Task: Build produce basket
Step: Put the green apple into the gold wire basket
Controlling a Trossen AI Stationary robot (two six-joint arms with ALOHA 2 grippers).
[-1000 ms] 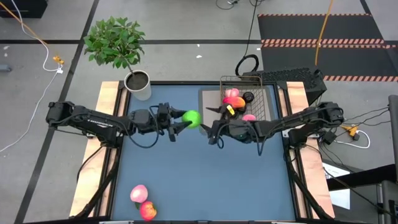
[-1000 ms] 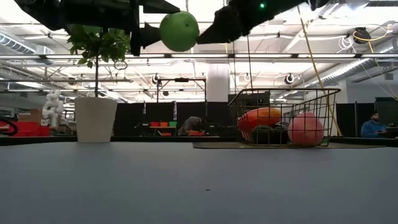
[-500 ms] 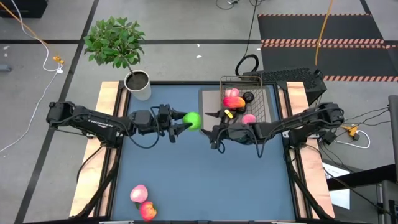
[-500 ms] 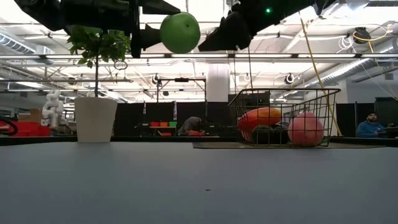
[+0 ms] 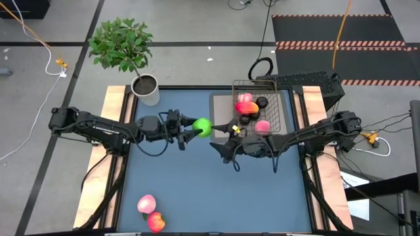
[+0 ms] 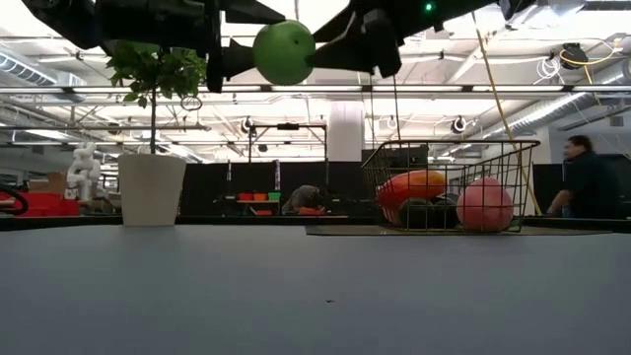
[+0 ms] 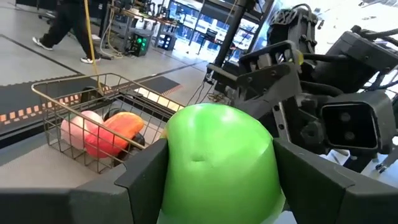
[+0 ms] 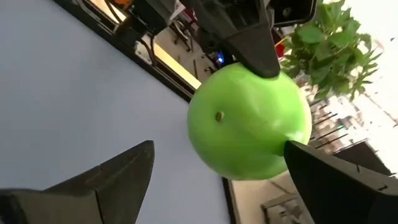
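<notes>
green apple (image 5: 202, 126) held aloft, dimple facing right gripper (image 5: 220, 148).

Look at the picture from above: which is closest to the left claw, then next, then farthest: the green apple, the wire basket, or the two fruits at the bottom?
1. Green apple: held in the left gripper, mid-table.
2. Wire basket: off to the right, at the table's far right corner.
3. Two fruits: down at the table's near edge, bottom left, farthest.

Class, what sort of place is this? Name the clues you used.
Probably a robotics lab or workshop hall: exposed ceiling pipes, a striped floor mat, loose cables, and other workbenches behind the blue table.
</notes>
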